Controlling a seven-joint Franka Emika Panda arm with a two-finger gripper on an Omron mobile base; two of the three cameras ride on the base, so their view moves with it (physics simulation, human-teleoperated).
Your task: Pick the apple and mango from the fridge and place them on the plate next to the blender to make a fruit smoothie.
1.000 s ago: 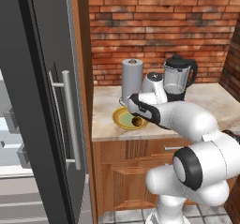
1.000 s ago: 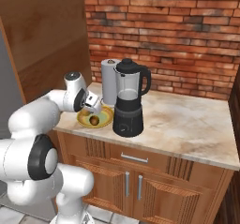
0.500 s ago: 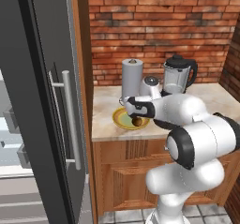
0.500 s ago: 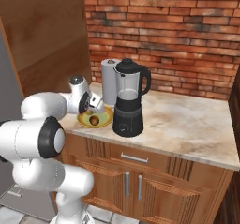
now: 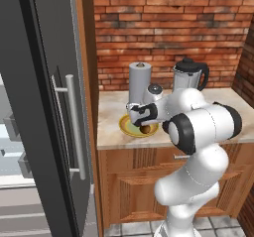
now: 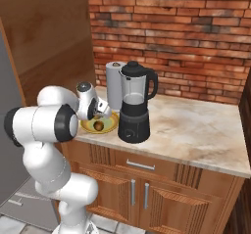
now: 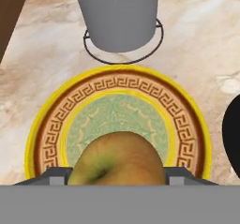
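Note:
A yellow-green apple [image 7: 119,160] with a stem dimple rests on the plate [image 7: 47,124], a yellow dish with a brown band and a patterned centre. My gripper [image 7: 118,174] hovers just above it, open, with its fingertips [image 7: 56,174] spread to either side of the fruit. From the left base camera the gripper [image 5: 139,116] hangs over the apple [image 5: 145,129] and plate [image 5: 126,127]; from the right base camera gripper [image 6: 100,111], apple [image 6: 98,125] and plate [image 6: 112,125] line up likewise. The blender [image 5: 190,75] [image 6: 135,101] stands beside the plate. The mango is out of view.
A grey upright roll [image 5: 140,80] [image 6: 114,81] [image 7: 119,17] stands right behind the plate. The fridge door [image 5: 34,107] with its silver bar handle [image 5: 74,127] stands open at the left, next to a wooden side panel [image 5: 88,57]. A brick wall [image 6: 171,32] backs the counter [image 6: 196,130].
My arm's upper links have swung left and up, while the hand stays just above the plate, shifted slightly left. The apple has not moved.

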